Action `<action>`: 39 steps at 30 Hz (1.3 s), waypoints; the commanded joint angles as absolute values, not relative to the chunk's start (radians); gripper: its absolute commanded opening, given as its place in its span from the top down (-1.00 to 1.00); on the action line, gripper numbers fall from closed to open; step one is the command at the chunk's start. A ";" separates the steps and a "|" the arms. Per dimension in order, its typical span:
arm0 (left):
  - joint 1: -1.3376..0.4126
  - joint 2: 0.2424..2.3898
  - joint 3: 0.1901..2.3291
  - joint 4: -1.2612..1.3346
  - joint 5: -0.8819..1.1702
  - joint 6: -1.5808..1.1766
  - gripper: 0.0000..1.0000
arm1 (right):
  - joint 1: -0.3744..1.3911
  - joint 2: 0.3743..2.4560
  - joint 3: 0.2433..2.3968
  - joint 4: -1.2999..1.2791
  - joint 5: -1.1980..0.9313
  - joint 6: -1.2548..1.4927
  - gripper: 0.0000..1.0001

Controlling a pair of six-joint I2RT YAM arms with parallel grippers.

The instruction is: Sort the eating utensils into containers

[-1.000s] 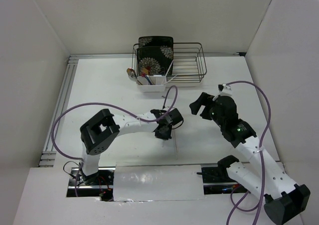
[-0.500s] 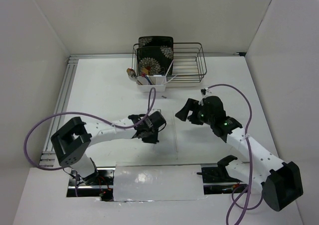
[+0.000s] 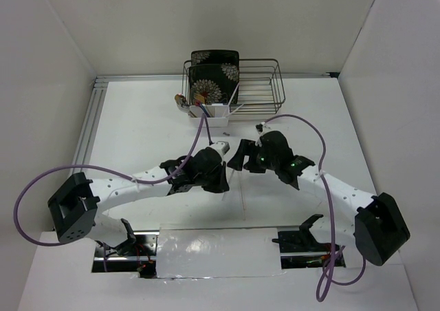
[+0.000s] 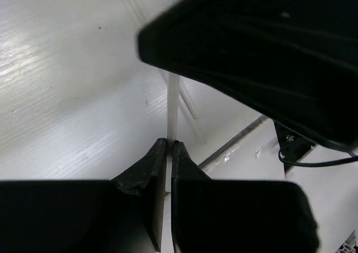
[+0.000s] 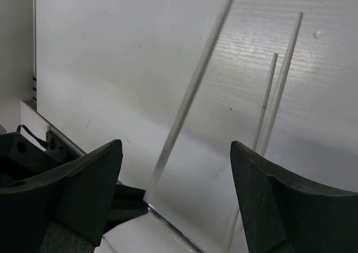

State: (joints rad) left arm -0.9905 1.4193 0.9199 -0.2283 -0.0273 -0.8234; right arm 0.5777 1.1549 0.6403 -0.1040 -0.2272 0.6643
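My left gripper [image 4: 169, 142] is shut on a thin pale chopstick [image 4: 173, 104] that rises from between its fingers. In the top view it [image 3: 221, 180] sits at the table's centre. My right gripper [image 5: 176, 145] is open and empty, close to the left one [image 3: 237, 158], with the held chopstick [image 5: 190, 90] standing between its spread fingers. Two more chopsticks [image 5: 278, 93] lie on the table under its right finger. The white caddy [image 3: 214, 118] hangs on the front of the wire rack and holds several utensils [image 3: 199, 106].
The dark wire dish rack [image 3: 260, 91] stands at the back with black floral plates [image 3: 214, 73] upright in it. A metal rail [image 3: 88, 132] runs along the table's left edge. Purple cables loop from both arms.
My right gripper has moved left and forward until it is right beside the left gripper. The left arm has swung its elbow out left while its gripper stays near the centre.
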 commanded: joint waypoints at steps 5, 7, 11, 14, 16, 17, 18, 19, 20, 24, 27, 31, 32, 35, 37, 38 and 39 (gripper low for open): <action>-0.994 1.361 0.897 -0.106 0.041 -0.755 0.90 | 0.633 1.209 0.732 0.011 -0.195 0.663 -0.07; -0.996 1.365 0.904 -0.110 0.035 -0.753 0.89 | 0.640 1.223 0.755 -0.001 -0.172 0.657 0.76; -0.993 1.355 0.908 -0.119 0.031 -0.746 0.78 | 0.650 1.223 0.822 -0.035 -0.135 0.618 1.00; -0.982 1.327 0.928 -0.167 0.018 -0.755 0.23 | 0.644 1.186 0.932 -0.101 -0.033 0.537 1.00; -0.965 1.284 0.910 -0.217 0.003 -0.788 -0.10 | 0.620 1.183 1.020 -0.126 -0.003 0.459 1.00; -0.948 1.222 0.891 -0.230 0.003 -0.814 -0.38 | 0.612 1.190 1.120 -0.136 0.024 0.390 1.00; -0.934 1.182 0.873 -0.244 0.017 -0.827 -0.54 | 0.604 1.215 1.174 -0.147 0.034 0.365 1.00; -0.908 1.143 0.827 -0.264 0.024 -0.833 -0.62 | 0.588 1.232 1.228 -0.147 0.034 0.341 1.00; -0.885 1.056 0.807 -0.265 0.035 -0.834 -0.69 | 0.577 1.247 1.282 -0.138 0.034 0.265 1.00; -0.789 0.910 0.721 -0.288 0.071 -0.799 -0.73 | 0.540 1.347 1.529 -0.028 0.005 0.174 1.00; -0.695 0.897 0.706 -0.291 0.149 -0.766 -0.72 | 0.532 1.414 1.546 0.184 -0.017 0.108 1.00; -0.605 0.943 0.716 -0.282 0.242 -0.753 -0.74 | 0.528 1.508 1.480 0.418 -0.006 0.045 1.00; -0.589 0.948 0.721 -0.273 0.273 -0.747 -0.74 | 0.529 1.541 1.462 0.449 -0.006 0.040 1.00; -0.517 0.966 0.718 -0.268 0.337 -0.738 -0.74 | 0.531 1.597 1.408 0.569 -0.006 0.017 1.00; -0.490 0.971 0.709 -0.264 0.368 -0.730 -0.74 | 0.532 1.617 1.375 0.630 -0.018 0.008 1.00; -0.444 0.971 0.706 -0.264 0.400 -0.713 -0.74 | 0.531 1.641 1.374 0.644 -0.018 0.008 1.00; -0.418 0.969 0.698 -0.265 0.419 -0.713 -0.74 | 0.531 1.657 1.365 0.644 -0.029 0.009 1.00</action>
